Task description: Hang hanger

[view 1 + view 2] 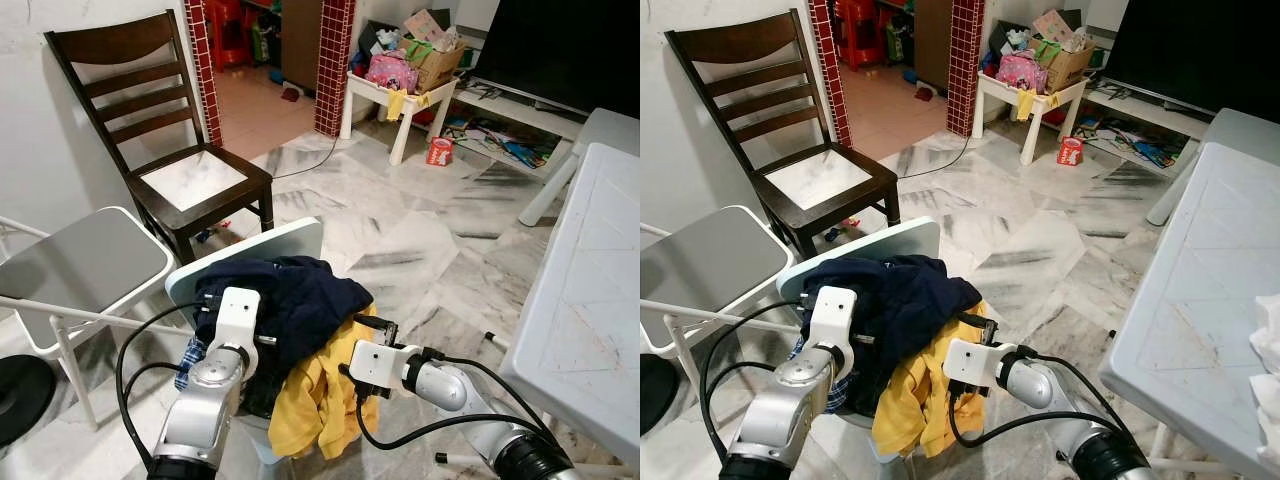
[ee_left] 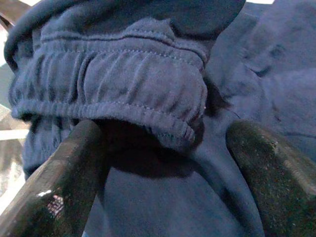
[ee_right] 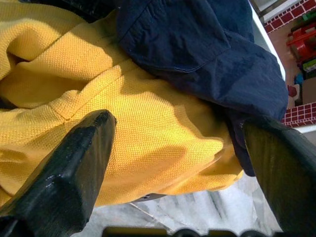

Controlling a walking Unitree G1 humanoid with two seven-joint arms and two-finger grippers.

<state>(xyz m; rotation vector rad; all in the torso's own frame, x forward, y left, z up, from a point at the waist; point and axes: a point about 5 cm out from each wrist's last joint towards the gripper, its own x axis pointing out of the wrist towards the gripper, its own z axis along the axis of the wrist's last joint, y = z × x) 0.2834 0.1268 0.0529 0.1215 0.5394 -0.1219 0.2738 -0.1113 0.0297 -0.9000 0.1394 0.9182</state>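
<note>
A heap of clothes lies on a small pale chair (image 1: 262, 243) just before the robot: a navy garment (image 1: 290, 295) on top, a yellow shirt (image 1: 318, 392) spilling down from under it toward the marble floor (image 1: 400, 240). No hanger can be made out among the cloth.

From the head views, a dark wooden chair (image 1: 160, 130) stands behind the heap, a grey folding chair (image 1: 80, 265) on the robot's left, and a white counter (image 1: 590, 300) on its right.

The left claw (image 2: 163, 163) presses into the navy garment – its wrist view brings out a gathered, elastic cuff (image 2: 113, 94) lying between the spread fingers (image 2: 54, 187), released, closed on nothing. The right claw (image 3: 173, 148) hovers at the yellow shirt's knit – fingers (image 3: 74, 168) likewise apart, with the navy cloth's stitched hem overlapping the yellow.
</note>
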